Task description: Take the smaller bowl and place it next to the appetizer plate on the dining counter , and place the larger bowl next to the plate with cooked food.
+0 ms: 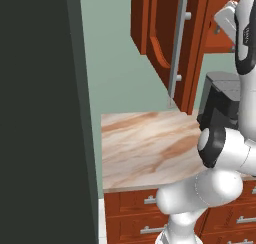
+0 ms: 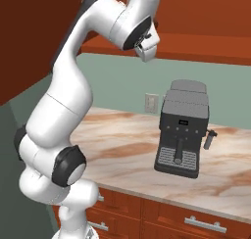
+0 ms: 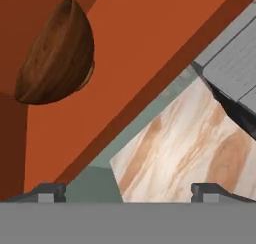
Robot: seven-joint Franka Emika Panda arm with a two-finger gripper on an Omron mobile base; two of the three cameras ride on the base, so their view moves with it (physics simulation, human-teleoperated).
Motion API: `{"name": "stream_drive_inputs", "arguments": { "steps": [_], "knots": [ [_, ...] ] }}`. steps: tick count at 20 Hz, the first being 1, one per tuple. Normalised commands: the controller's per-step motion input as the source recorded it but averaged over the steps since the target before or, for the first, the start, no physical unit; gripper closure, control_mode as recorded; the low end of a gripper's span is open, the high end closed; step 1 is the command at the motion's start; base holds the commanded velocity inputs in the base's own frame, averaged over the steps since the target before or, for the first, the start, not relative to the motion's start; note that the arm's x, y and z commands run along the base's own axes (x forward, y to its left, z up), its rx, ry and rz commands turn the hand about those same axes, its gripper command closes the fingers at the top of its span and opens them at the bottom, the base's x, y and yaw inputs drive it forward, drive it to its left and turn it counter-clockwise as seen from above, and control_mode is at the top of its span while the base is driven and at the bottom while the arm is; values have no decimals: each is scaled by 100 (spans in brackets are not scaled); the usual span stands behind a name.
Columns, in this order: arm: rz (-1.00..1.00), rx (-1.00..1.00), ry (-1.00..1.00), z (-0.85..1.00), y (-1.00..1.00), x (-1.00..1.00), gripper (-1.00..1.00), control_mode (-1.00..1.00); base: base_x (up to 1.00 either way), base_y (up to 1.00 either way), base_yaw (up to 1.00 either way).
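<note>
The task looks barely begun. The smaller bowl (image 3: 55, 53) — dark brown, wood-grained and glossy — shows in the hand view, lying at the upper left against red-brown cabinet wood. That view is rolled, so the bowl appears tipped on its side with its rim against a darker wooden surface; whether it stands on a cabinet shelf cannot be told for sure, though that seems likely. Its inside faces away, so nothing can be said of any contents.

The gripper (image 2: 145, 51) is raised high by the upper cabinets, above the marble worktop (image 1: 145, 143) along the wall. Its fingers (image 3: 47, 190) stand spread wide apart at the bottom of the hand view, with nothing between them — they hold nothing. The bowl is well apart from them, off towards the upper left of that view.

A dark coffee machine (image 2: 182, 128) stands on the worktop to the right, and drawers (image 2: 196, 221) run below the front edge.

As a judgement: no bowl has been grasped, so everything is left — reaching and taking the brown bowl, driving it to the dining island, setting it by the small white plate, then the same for the wide cream bowl beside the plate of cooked food.
</note>
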Motion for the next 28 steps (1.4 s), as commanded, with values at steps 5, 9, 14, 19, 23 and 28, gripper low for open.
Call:
{"name": "stream_drive_inputs", "arguments": {
  "steps": [5,9,14,19,23,28],
  "knots": [
    [1,0,-41,9,0,51,-100,-100,0,0,0],
    [1,0,-19,1,0,76,-100,-100,0,0,0],
    [0,0,-7,3,0,71,-100,-100,0,0,0],
    [0,0,-6,14,0,64,-100,-100,0,0,0],
    [0,0,0,5,-4,53,-100,-100,0,0,0],
    [0,0,2,1,-8,34,-100,-100,0,0,0]
  ]
}}
